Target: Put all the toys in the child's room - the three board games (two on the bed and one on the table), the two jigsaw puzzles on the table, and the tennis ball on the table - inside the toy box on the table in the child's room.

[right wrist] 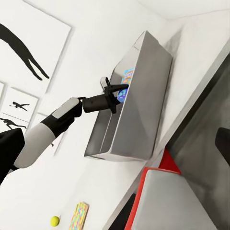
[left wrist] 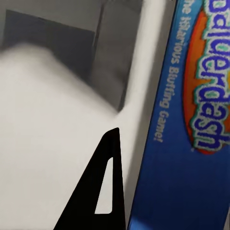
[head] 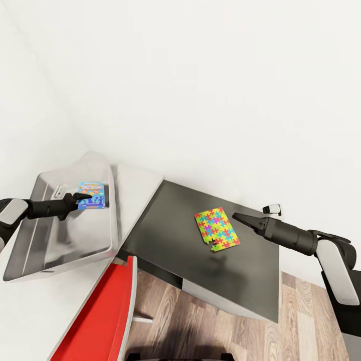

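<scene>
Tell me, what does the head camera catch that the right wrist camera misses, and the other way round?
The head view alone shows the colourful jigsaw puzzle lying flat on the dark table, with the right pincer beside it. The right wrist view alone shows a tennis ball, a second jigsaw puzzle and wall pictures. Both show the grey toy box and the left pincer holding the blue board game over it.

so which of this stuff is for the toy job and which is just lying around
For the job:
- board game, in the left gripper
- toy box
- jigsaw puzzle
- tennis ball

Just around:
- red chair
- dark table
- wall pictures
</scene>
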Robot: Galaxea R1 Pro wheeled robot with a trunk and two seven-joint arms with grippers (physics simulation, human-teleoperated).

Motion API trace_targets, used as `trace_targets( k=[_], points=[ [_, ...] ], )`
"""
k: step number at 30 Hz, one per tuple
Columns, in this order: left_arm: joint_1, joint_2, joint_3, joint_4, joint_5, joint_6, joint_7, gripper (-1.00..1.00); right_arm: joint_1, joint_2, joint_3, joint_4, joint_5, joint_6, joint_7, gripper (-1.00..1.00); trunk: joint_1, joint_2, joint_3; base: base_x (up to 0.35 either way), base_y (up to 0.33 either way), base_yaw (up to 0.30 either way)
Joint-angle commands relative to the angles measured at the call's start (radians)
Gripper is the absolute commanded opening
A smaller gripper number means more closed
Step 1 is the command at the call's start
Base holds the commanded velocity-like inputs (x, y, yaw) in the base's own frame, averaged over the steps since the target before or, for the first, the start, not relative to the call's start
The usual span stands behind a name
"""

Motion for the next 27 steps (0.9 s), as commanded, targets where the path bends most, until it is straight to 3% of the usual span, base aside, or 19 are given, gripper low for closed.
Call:
trace_targets(
  k=[1, 12, 27],
  points=[
    [-0.001, 0.001, -0.006, 0.001, -0.006, -0.001, -0.01, -1.0, -0.001, 0.0, -0.001, 0.0, 0.004, 0.004, 0.005, 1.0, 0.001, -0.002, -0.002, 0.0, 0.0, 0.0],
    [-0.006, 0.0, -0.007, 0.004, -0.006, -0.001, -0.01, -1.0, 0.0, -0.023, 0.0, 0.0, 0.002, 0.004, 0.007, 1.0, 0.001, -0.002, -0.007, 0.0, 0.0, 0.0],
    [-0.007, 0.002, -0.007, 0.004, -0.005, -0.002, -0.011, -1.0, 0.0, -0.029, 0.002, 0.0, 0.0, 0.004, 0.007, 1.0, 0.001, -0.002, -0.029, 0.0, 0.0, 0.0]
  ],
)
